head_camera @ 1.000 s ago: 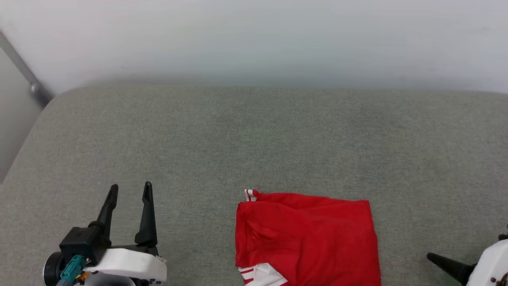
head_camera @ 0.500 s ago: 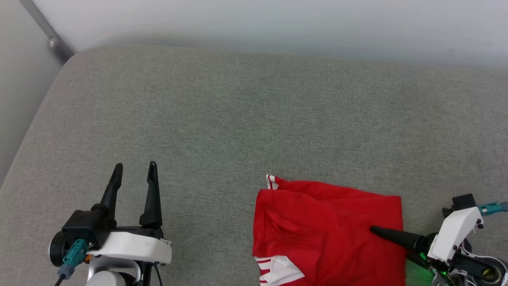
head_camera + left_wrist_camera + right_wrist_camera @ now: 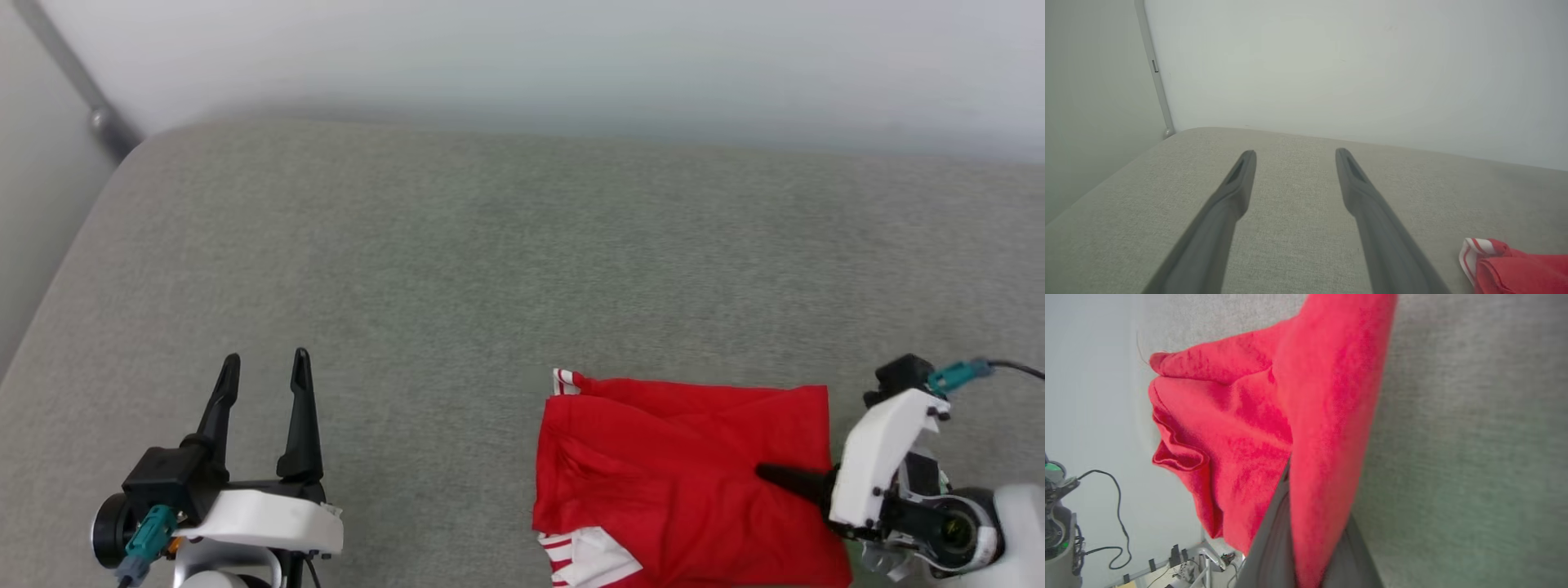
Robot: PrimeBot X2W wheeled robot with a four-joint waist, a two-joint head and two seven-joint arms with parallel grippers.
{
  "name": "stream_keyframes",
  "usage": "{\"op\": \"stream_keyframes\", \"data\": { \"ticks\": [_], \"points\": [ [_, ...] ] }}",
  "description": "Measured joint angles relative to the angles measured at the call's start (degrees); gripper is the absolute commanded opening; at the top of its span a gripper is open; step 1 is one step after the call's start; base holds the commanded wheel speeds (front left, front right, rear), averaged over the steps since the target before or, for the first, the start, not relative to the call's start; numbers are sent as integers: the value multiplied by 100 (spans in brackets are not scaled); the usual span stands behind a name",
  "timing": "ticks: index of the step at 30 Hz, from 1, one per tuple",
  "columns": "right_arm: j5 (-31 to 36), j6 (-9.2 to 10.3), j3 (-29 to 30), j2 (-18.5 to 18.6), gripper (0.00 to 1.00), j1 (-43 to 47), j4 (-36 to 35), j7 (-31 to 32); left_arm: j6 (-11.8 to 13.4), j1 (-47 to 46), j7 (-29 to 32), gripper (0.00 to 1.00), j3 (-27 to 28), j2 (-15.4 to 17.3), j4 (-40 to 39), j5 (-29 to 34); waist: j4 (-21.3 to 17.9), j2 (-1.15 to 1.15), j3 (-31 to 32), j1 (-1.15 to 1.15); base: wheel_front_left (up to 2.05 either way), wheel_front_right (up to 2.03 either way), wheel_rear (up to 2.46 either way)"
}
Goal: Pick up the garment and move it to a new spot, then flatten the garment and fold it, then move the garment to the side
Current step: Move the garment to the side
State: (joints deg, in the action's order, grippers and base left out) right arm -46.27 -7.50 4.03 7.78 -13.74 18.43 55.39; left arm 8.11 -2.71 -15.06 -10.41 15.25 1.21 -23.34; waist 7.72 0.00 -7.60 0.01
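Right gripper is clamped on the shirt, jaws pinched together with a fold of red cloth between them. The right wrist view confirms it: the dark fingers sandwich a ridge of fabric that runs up and away from the camera. It comes in from the shirt's right edge, fingers lying low and pointing toward the robot's left, tip a little way in over the red. So the shirt lies wholly to the left of that wrist and touches it. It is a folded-looking rough rectangle, long axis left-right as far as I can tell (near edge is cut off by the bottom of the head view, so not certain). Striped trim pokes out at the far left corner, white sleeve at the near left corner. Shirt sits right of centre near the front of the grey cushion, with bare cushion to the left and toward the wall. Left gripper hangs well apart on the left, jaws spread wide with nothing between them, fingers pointing at the wall. Right arm is nearer by far. Judging by the fold, next is probably a lift or drag sideways, and a one-edge pinch could let the layers fall open.
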Motion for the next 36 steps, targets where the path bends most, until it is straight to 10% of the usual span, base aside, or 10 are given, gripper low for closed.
{"op": "stream_keyframes", "data": {
  "ticks": [18,36],
  "points": [
    [2781,-3,-1738,1530,0,-1152,-458,-1341,-144,65,0,100,114,-1,-328,243,-1840,0,15,-1,0,0,0],
    [4079,-3,711,1749,0,-2605,1074,-3739,-662,-1809,689,100,-331,630,-1343,805,-2635,0,-2443,0,0,0,0]
  ]
}}
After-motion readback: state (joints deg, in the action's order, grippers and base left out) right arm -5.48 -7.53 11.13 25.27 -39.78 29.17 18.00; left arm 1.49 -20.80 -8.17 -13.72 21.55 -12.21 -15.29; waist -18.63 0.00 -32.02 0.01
